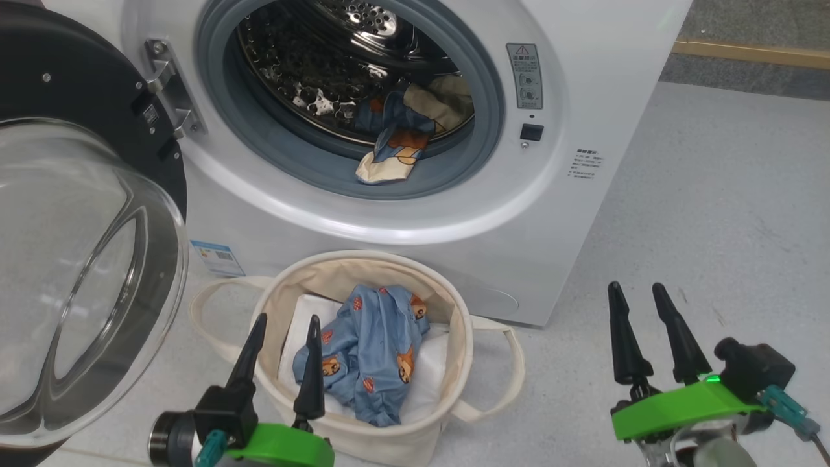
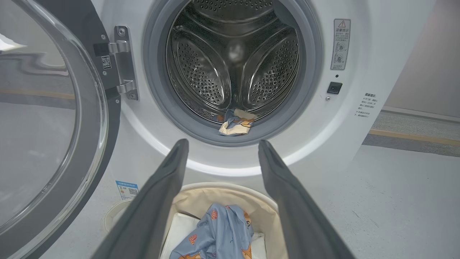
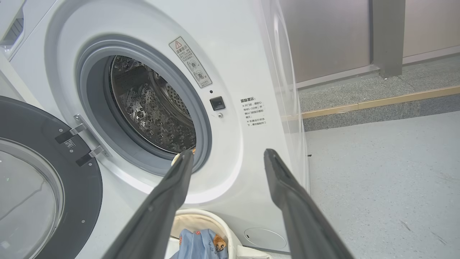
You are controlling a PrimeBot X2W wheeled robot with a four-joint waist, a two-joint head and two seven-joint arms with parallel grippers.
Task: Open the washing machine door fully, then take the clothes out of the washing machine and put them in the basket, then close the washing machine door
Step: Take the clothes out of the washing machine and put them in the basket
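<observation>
Now left claw [image 1: 288, 318] apart over the basket [image 1: 395, 444], right claw [image 1: 635, 285] apart, empty.

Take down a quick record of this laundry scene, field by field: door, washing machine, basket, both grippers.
door: swung wide open
washing machine: one printed garment inside, at the drum mouth
basket: blue garment lying on a white sheet
left gripper: fingers apart, empty, by the basket
right gripper: fingers apart, empty, over the floor
</observation>
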